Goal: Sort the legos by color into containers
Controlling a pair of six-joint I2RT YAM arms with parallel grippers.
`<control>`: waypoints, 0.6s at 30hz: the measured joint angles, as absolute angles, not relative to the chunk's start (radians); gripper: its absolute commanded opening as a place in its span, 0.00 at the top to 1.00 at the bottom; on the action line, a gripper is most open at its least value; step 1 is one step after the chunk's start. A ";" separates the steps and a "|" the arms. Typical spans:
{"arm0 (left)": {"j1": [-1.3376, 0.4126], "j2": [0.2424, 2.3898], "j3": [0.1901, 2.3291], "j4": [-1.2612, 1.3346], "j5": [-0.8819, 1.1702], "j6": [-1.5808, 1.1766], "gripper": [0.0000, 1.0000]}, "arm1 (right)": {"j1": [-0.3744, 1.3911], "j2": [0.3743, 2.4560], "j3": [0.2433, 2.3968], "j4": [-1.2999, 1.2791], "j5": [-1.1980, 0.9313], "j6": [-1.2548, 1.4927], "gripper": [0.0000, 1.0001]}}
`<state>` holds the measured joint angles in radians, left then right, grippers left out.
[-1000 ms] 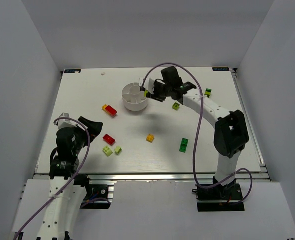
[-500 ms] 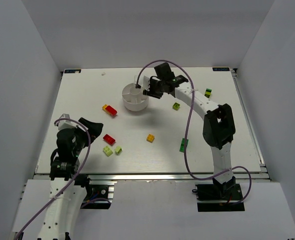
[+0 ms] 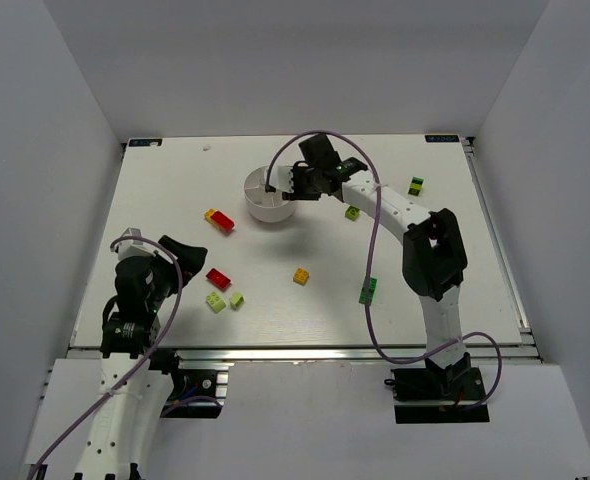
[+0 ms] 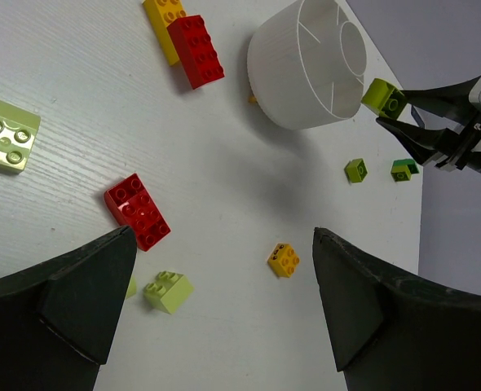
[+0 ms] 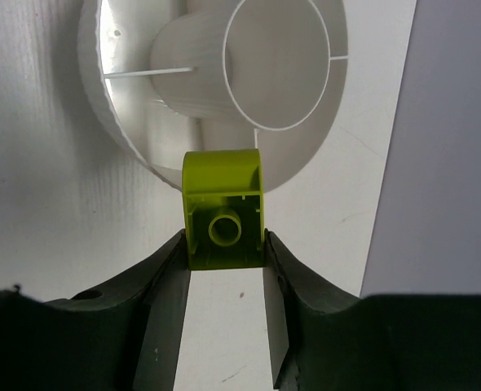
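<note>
The right pincer [image 5: 224, 244] is stretched out to the white dish [image 5: 126, 122], its two fingers pinching a lime green brick [image 5: 222, 213] by the sides, with the hollow underside turned back toward the wrist. The brick sits right at the fingertips, at the dish's outer rim; I cannot tell whether it touches the rim. Straight ahead of the tips stands the central cup [image 5: 277, 61], with thin dividing walls running out from it on either side.

Behind this pincer, beside its arm, a small lime brick [image 3: 352, 212] lies on the table [image 3: 275, 300]. A dark green brick [image 3: 369, 290] lies well back, toward the arm's base.

The left pincer [image 4: 216, 277] hangs over the table well apart from the dish, fingers spread wide, gripping nothing. Just ahead of one finger lie a red brick [image 4: 138, 211] and a pale lime brick [image 4: 168, 291]. An orange brick [image 4: 283, 260] lies nearer the other finger. Off to the red brick's side lies another pale lime brick [image 4: 8, 136]. Farther ahead a red and yellow pair [image 4: 183, 39] lies touching, just beside the dish
</note>
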<state>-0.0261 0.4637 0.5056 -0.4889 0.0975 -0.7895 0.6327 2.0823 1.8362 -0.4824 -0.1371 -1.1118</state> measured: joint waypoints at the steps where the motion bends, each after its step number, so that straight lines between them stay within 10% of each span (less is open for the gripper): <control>1: -0.026 0.464 0.505 -0.489 0.097 -0.789 0.02 | 0.636 2.082 1.836 -0.477 -0.132 -1.122 0.98; 18: -0.026 0.461 0.503 -0.485 0.097 -0.789 0.02 | 0.664 2.083 1.834 -0.439 -0.069 -1.261 0.96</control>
